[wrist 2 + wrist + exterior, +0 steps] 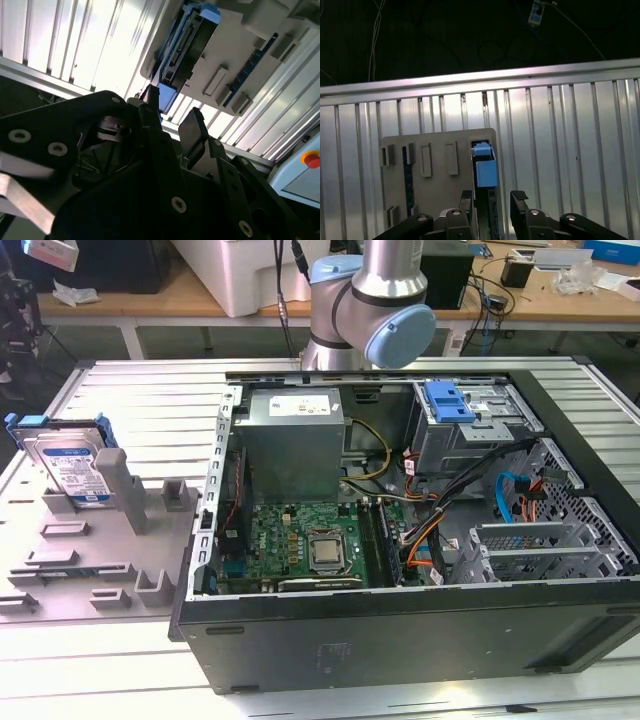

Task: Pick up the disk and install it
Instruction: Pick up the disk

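The disk (70, 462), a silver drive with a white-and-blue label in a blue carrier frame, stands on edge in a grey holder (110, 540) at the exterior view's left. In both wrist views my gripper (492, 199) (171, 116) hangs above the disk (484, 167) (189, 42), with its black fingers (519, 196) apart and roughly in line with the disk's blue upper edge. The fingers are open, hold nothing and do not touch the disk.
An open computer case (400, 635) lies beside the holder, showing the motherboard (310, 540), loose cables and a grey drive cage (470, 435) topped by a blue latch (449, 400). The arm's base (365, 315) stands behind the case. Everything rests on a slatted metal table (140, 385).
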Robot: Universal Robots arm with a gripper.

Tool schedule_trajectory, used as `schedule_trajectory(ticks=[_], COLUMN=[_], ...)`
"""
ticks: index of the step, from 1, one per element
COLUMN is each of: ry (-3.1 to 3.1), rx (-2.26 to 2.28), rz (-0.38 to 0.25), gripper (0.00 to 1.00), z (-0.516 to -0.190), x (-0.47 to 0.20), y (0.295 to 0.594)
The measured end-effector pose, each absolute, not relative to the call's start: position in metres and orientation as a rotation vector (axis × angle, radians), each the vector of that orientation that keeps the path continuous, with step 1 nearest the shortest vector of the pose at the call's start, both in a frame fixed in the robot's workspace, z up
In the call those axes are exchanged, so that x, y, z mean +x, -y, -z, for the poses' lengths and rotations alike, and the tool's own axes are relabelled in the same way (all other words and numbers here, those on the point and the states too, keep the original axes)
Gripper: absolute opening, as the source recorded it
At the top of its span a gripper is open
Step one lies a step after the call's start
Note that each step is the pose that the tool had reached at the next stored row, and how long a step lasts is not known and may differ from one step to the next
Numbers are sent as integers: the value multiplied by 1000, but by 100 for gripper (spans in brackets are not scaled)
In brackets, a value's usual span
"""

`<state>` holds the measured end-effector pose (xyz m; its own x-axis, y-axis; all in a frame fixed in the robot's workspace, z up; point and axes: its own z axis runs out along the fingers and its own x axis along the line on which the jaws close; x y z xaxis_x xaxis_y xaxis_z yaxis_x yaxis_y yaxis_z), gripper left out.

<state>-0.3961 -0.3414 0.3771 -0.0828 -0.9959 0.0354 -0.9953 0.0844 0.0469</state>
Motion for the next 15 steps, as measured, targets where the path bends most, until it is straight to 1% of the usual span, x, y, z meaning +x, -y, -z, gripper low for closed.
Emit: schedule_trajectory(ticks=[15], ry=[2117], rx=[2242], rz=[9], gripper=[44], z=[-369], x=[-408], y=[341])
